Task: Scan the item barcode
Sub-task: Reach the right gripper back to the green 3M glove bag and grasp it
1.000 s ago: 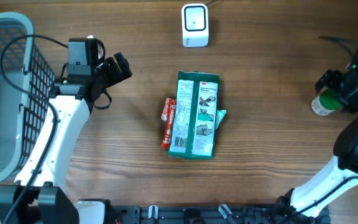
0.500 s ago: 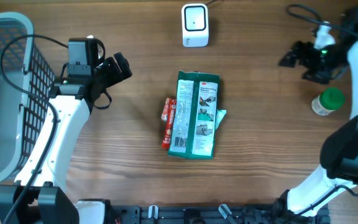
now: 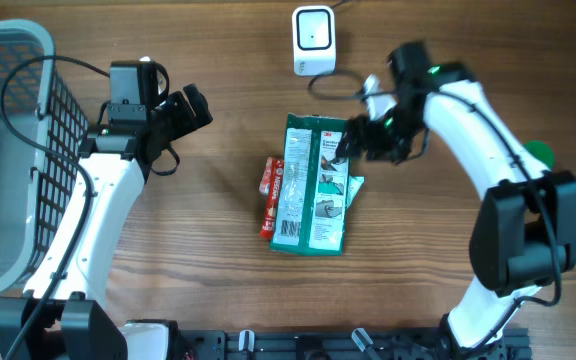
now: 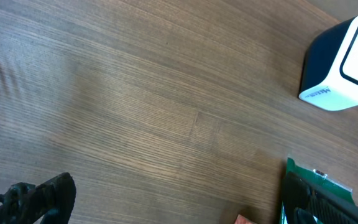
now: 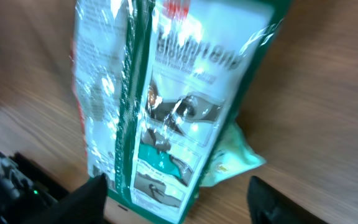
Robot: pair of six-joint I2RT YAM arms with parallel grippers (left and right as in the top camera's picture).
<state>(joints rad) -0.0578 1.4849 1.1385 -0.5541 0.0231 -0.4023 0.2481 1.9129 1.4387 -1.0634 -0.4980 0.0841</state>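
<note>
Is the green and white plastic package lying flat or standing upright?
The green and white plastic package lies flat: the overhead view shows its whole printed face, on the wooden table.

The top camera looks straight down at the whole table [image 3: 218, 300]. The left wrist camera looks low toward the scanner [image 4: 344, 62]. The right one is close over the green packet [image 5: 166, 93]; all three see it.

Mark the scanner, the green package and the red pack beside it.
scanner [image 3: 314, 40], overhead view, on its white top face.
green package [image 3: 313, 190], overhead view, middle of its printed face.
red pack [image 3: 266, 200], overhead view, the strip showing left of the package.
</note>
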